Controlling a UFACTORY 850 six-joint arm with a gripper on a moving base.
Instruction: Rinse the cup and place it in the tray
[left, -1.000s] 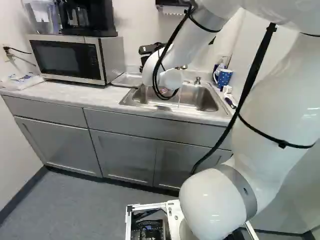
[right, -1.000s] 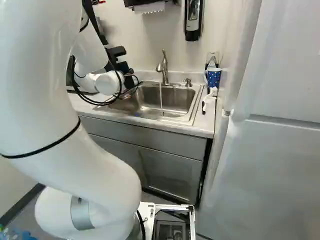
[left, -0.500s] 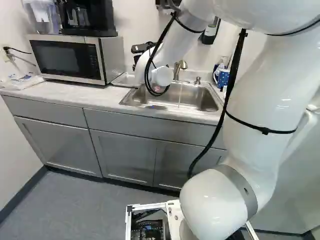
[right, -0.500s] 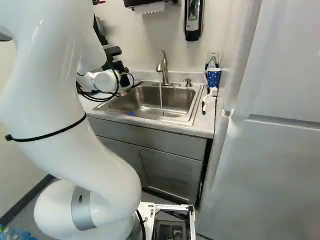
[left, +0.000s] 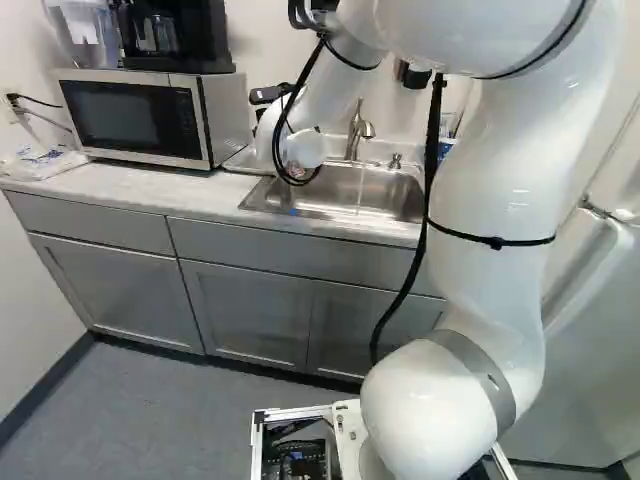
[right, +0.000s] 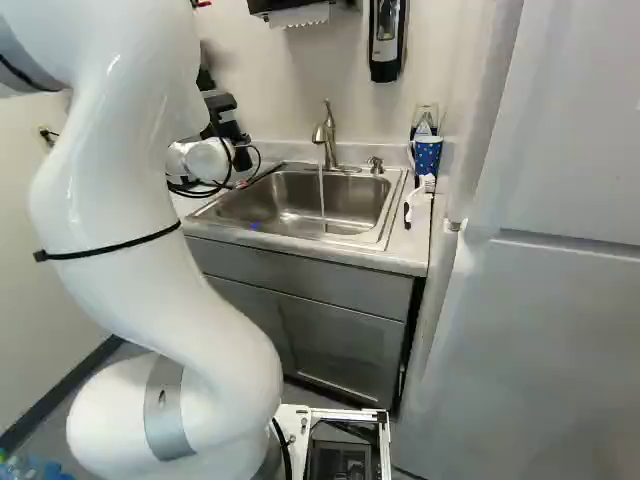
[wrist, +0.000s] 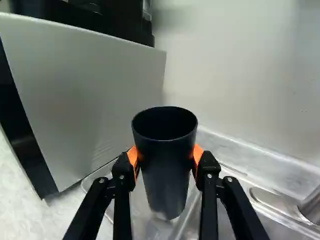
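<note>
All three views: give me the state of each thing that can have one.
Dark cup: upright, mouth up, held
Tool: shut on the dark cup
Faucet: running, a thin stream into the sink
Tray: flat on the counter, between microwave and sink
Microwave: door shut
Cabinet doors: shut
Blue cup: upright
</note>
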